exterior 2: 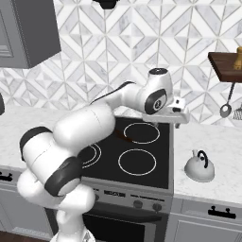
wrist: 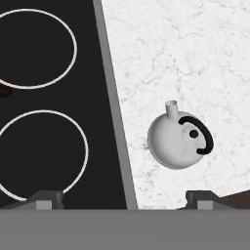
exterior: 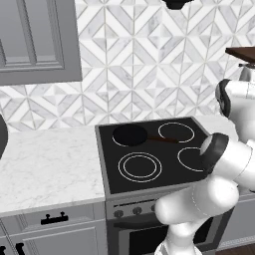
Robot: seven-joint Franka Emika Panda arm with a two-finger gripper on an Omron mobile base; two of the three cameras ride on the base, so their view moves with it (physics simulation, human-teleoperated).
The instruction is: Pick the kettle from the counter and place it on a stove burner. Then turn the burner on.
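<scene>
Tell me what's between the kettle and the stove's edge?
Nothing: hand view shows bare marble counter between the kettle and the stove.

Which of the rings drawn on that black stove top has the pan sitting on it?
The back-left ring carries the flat black pan. The other three rings are bare, including the double ring in front of it.

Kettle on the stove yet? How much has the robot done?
Not yet. Nothing is finished: the kettle sits on the counter, beside the stove. In hand: the gripper hovers above it, jaws open. Left: grab it, set it on the double-ring burner, and turn that burner on.
</scene>
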